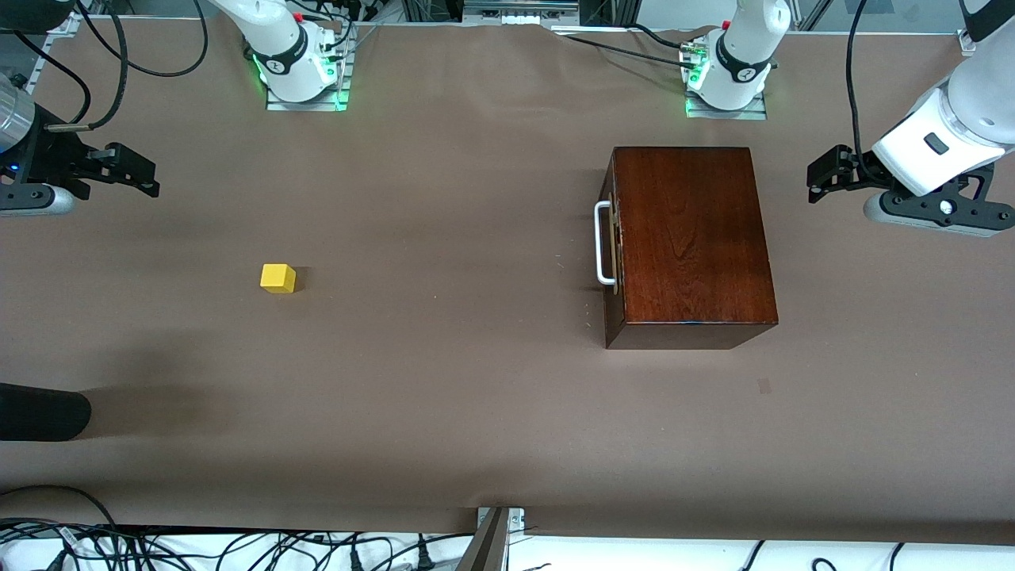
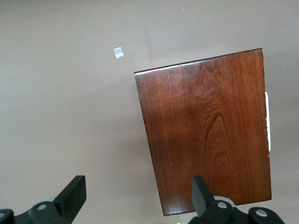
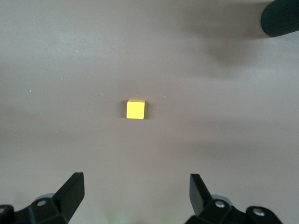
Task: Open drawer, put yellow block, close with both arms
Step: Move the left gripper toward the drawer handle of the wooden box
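The yellow block [image 1: 277,278] [image 3: 135,109] lies alone on the brown table toward the right arm's end. The dark wooden box [image 1: 690,238] [image 2: 205,135] stands toward the left arm's end. Its drawer [image 1: 613,238] is pushed in, and the white handle [image 1: 603,242] [image 2: 267,123] faces the block. My right gripper [image 1: 147,178] [image 3: 137,184] hangs open over the table's right-arm end, with nothing between its fingers. My left gripper [image 1: 818,178] [image 2: 138,186] hangs open over the table beside the box, at the left arm's end, also holding nothing.
A black rounded object [image 1: 40,412] [image 3: 279,18] pokes in over the table at the right arm's end, nearer the front camera than the block. A small tape patch [image 1: 764,386] [image 2: 118,52] lies nearer the camera than the box. Cables [image 1: 238,547] run along the front edge.
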